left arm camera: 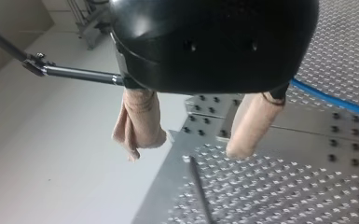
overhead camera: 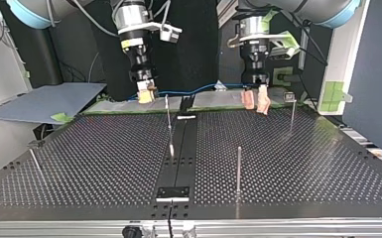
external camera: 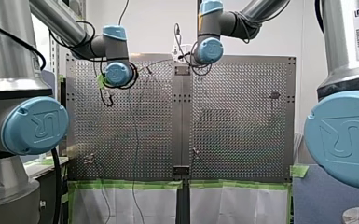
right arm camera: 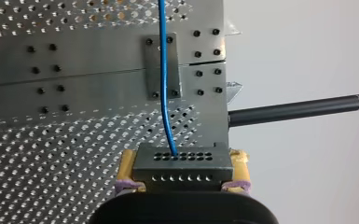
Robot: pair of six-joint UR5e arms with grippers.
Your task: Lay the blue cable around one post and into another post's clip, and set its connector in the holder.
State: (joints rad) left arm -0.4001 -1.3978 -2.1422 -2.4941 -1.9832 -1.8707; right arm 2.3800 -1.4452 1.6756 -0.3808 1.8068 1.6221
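Right now the right gripper (right arm camera: 182,183) has its yellow pads clamped on the dark connector (right arm camera: 182,164) at the table's (overhead camera: 104,158) far edge in the top view. The blue cable (right arm camera: 164,84) leaves the connector and runs along that edge toward the left gripper (left arm camera: 186,145). That one hangs with its beige-padded fingers apart and nothing between them. The cable passes just beside one finger, as far as I can tell.

To my eye the routing has not begun, since the cable touches no post. The sensible move is for the left gripper to close on the cable a little way along from the connector. The right one should keep its hold, so the length between them stays lightly taut. That span can then be led low round a post without dragging the connector askew.

Counting in the top view, I see:
- two grippers, one cable and one connector
- four thin posts:
  - the middle post (overhead camera: 168,119) by the centre strip
  - the near post (overhead camera: 238,168)
  - the capped post (overhead camera: 291,111) close to the left gripper
  - the leaning post (overhead camera: 33,161) at that view's left

I cannot pick out which post carries the clip, nor the holder with any certainty
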